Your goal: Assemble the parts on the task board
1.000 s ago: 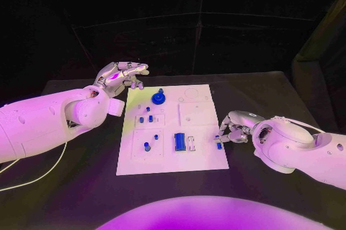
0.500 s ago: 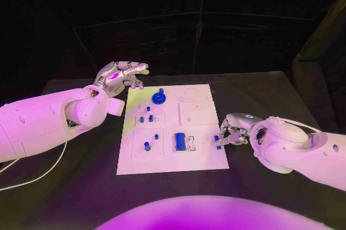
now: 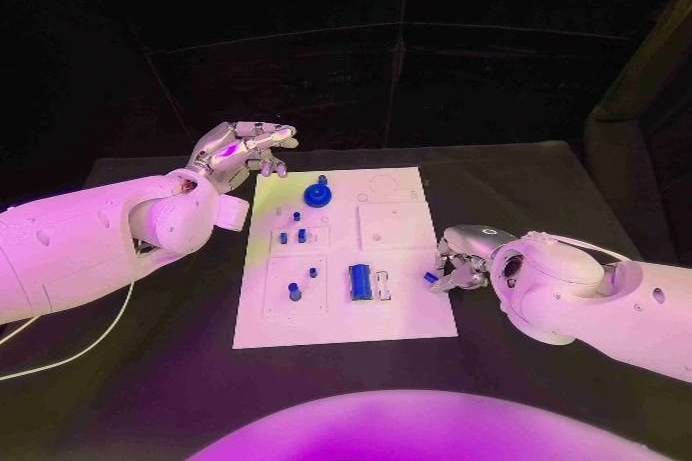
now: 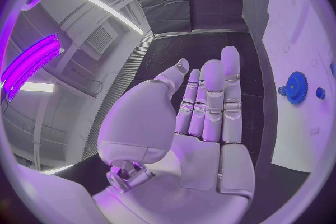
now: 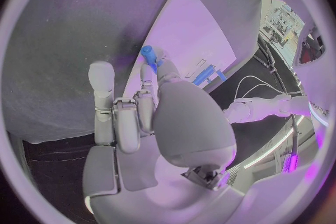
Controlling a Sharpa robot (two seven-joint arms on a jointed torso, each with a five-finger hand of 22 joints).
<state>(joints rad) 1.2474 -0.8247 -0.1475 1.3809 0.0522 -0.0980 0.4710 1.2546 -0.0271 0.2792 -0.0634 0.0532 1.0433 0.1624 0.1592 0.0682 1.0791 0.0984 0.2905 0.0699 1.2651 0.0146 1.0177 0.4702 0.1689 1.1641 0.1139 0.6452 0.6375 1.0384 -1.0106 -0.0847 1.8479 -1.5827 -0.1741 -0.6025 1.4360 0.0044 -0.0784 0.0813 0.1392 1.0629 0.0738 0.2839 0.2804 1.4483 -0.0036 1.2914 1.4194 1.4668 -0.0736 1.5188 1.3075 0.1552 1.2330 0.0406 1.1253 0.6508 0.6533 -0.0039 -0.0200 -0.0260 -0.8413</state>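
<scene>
The white task board [image 3: 397, 316] lies in the middle of the black table. On it are a blue gear [image 3: 316, 194], a blue block [image 3: 359, 282] and several small blue pegs. My right hand [image 3: 464, 264] is at the board's right edge and pinches a small blue part [image 3: 431, 277] between its fingertips; the right wrist view shows that part [image 5: 147, 51] at the fingertips over the board [image 5: 203, 22]. My left hand [image 3: 238, 147] hovers beyond the board's far left corner, fingers extended and holding nothing. In the left wrist view the gear [image 4: 297, 87] lies beside that hand [image 4: 206, 109].
An empty outline is marked on the board next to the blue block. Bare black table [image 3: 144, 381] surrounds the board on all sides. A white cable [image 3: 87, 346] hangs from my left arm near the table's left side.
My right hand has shifted slightly toward the board's right edge, and the small blue part in its fingertips sits about as high as before. The left hand has not moved.
</scene>
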